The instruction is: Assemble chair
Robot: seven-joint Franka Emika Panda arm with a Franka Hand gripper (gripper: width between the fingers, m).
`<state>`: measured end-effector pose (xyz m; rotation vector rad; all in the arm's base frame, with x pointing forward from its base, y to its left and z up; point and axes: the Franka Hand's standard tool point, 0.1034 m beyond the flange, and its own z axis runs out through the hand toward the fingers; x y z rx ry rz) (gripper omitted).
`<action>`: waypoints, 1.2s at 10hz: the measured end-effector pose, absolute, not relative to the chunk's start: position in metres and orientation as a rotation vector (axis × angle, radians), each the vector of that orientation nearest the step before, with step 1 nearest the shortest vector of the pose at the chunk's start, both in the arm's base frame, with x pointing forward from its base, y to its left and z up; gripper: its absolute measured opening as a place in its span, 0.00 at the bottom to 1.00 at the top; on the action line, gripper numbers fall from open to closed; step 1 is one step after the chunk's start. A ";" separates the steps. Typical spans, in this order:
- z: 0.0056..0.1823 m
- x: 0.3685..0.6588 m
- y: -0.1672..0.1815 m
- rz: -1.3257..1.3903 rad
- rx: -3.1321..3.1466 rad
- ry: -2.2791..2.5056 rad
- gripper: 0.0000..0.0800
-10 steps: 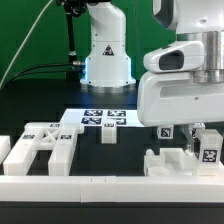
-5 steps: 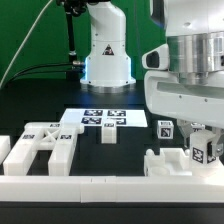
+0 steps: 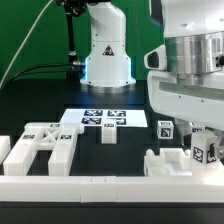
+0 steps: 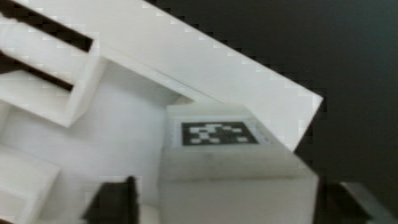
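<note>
My gripper (image 3: 203, 138) is at the exterior view's right, low over the table. It is opening around a chunky white chair part (image 3: 206, 152) with a black-and-white tag, just above another white chair part (image 3: 168, 161). In the wrist view the dark fingers (image 4: 116, 203) straddle the white part (image 4: 222, 175), whose tag (image 4: 217, 133) shows just beyond my gripper (image 4: 240, 205). A slotted white frame (image 3: 45, 145) lies at the exterior view's left. A small white cube (image 3: 108, 136) stands mid-table and a tagged cube (image 3: 165, 128) stands next to my gripper.
The marker board (image 3: 103, 117) lies flat behind the cubes. A long plain white border bar (image 3: 100, 186) runs along the front. The arm's white base (image 3: 105, 55) stands at the back, with cables beside it.
My wrist has moved slightly sideways and turned. The tagged part turned a little in its place. The other parts have not moved.
</note>
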<state>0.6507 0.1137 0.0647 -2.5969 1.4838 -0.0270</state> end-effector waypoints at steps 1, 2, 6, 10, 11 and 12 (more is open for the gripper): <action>0.065 0.649 0.115 -0.019 -2.774 1.169 0.77; 0.064 0.647 0.116 -0.019 -2.869 0.916 0.77; 0.064 0.641 0.127 -0.023 -2.989 0.419 0.81; 0.063 0.647 0.111 -0.097 -3.040 -0.440 0.81; 0.063 0.647 0.113 -0.096 -3.046 -0.390 0.81; 0.063 0.647 0.113 -0.094 -3.049 -0.360 0.81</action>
